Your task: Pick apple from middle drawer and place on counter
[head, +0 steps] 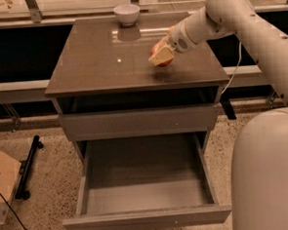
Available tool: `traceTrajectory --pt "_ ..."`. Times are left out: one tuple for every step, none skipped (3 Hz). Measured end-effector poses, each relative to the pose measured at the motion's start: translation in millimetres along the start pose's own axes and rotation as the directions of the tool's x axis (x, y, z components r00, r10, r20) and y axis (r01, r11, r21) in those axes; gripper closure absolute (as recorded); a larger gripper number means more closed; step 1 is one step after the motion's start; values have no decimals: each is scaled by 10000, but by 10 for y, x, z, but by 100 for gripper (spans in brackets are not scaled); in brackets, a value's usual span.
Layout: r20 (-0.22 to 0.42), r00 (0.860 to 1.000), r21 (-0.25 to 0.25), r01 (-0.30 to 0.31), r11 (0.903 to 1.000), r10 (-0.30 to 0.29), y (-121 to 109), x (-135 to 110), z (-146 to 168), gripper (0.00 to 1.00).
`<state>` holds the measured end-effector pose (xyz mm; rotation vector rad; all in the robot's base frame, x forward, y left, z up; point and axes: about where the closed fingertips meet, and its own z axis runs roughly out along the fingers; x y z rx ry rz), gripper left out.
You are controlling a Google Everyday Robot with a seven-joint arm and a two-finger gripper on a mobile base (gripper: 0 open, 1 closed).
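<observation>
My gripper (161, 55) is over the right half of the counter (106, 60), opening around the apple (163, 62). The apple shows red between the tan fingers (161, 55) and sits on the glossy brown-grey top, with a faint reflection under it. The middle drawer (146, 217) is pulled fully out below the cabinet front, and its smooth grey inside holds nothing. My white arm reaches in from the upper right.
A white bowl (127, 13) stands at the counter's back edge. A shut flat drawer front (139, 122) sits above the open drawer. My white base (270, 172) fills the lower right. A cardboard box (1, 186) and a black bar (29, 165) lie on the floor at left.
</observation>
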<state>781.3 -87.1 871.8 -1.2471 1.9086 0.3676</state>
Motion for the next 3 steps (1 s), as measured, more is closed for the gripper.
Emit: traceTrajectory --pt "-325 9982 -165 -519 9985 513 -85 150 119 11" --pt "-574 9960 -213 -698 9973 684 -128 241 101 0" --pt "-574 9960 -213 -698 9973 684 -128 241 101 0"
